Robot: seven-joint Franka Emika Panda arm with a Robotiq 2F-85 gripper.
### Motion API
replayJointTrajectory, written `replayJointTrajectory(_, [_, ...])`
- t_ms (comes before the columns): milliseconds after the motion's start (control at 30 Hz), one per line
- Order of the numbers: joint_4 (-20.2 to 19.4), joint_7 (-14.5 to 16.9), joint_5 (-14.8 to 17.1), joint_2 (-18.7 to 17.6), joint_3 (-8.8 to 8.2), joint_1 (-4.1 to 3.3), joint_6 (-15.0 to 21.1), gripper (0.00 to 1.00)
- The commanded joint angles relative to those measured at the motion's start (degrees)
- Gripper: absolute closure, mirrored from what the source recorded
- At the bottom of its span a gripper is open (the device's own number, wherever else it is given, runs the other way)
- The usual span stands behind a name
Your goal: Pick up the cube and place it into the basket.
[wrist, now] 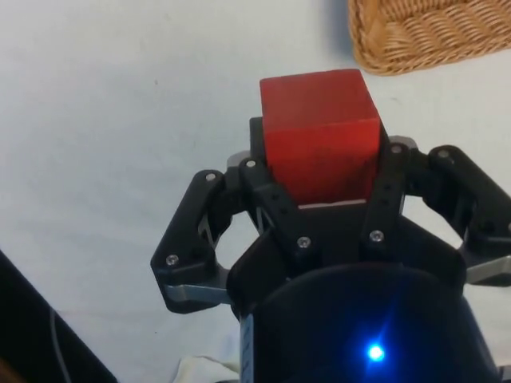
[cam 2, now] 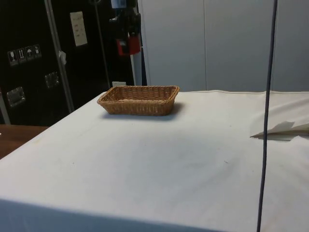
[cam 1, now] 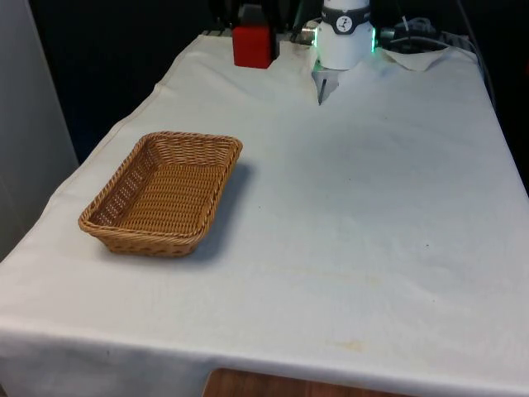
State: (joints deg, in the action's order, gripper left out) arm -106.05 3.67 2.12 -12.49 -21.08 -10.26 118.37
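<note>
My gripper [wrist: 319,159] is shut on a red cube [wrist: 319,136], which sticks out beyond the black fingers [wrist: 255,183]. In the front view the red cube [cam 1: 252,45] hangs near the table's far end, beneath the black gripper [cam 1: 251,31]. In the side view the cube [cam 2: 128,46] and gripper [cam 2: 126,38] are well above the table, higher than the basket. The oval-cornered wicker basket [cam 1: 198,141] stands empty on the front view's left half. I see it also in the side view [cam 2: 139,104], and one corner of the basket [wrist: 423,36] lies at the top right in the wrist view.
The white cloth [cam 1: 355,215] covers the table, with a raised fold [cam 2: 285,129] near the robot's base [cam 1: 343,41]. A thin black cable [cam 2: 265,121] hangs down at the side view's right. Bare wood [cam 1: 289,387] shows at the near table edge.
</note>
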Motion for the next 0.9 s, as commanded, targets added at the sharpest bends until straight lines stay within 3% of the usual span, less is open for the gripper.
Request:
replayJointTrajectory(0, [0.3, 0.5, 0.2, -0.3, -0.06, 0.23, 0.2, 0.99])
replayJointTrajectory(33, [0.2, 0.2, 0.0, -0.2, -0.17, 0.00, 0.1, 0.99])
replayJointTrajectory(267, [1.5, 2.1, 0.3, -1.9, -1.38, 0.52, 0.5, 0.99])
replayJointTrajectory(300, [1.3, 1.6, 0.0, -1.6, -1.38, 0.23, 0.3, 0.99])
replayJointTrajectory(333, [1.8, 2.6, 0.4, -2.2, -1.66, 0.57, 0.7, 0.99])
replayJointTrajectory(600, [2.6, 4.1, 0.6, -3.6, -2.81, 0.92, 1.4, 0.99])
replayJointTrajectory(633, [2.3, 3.6, 0.0, -3.3, -2.92, 0.63, 1.2, 0.99])
replayJointTrajectory(700, [2.9, 4.8, 0.7, -4.1, -3.21, 1.15, 1.7, 0.99])
replayJointTrajectory(867, [3.3, 5.8, 1.0, -5.0, -3.95, 1.38, 2.3, 0.99])
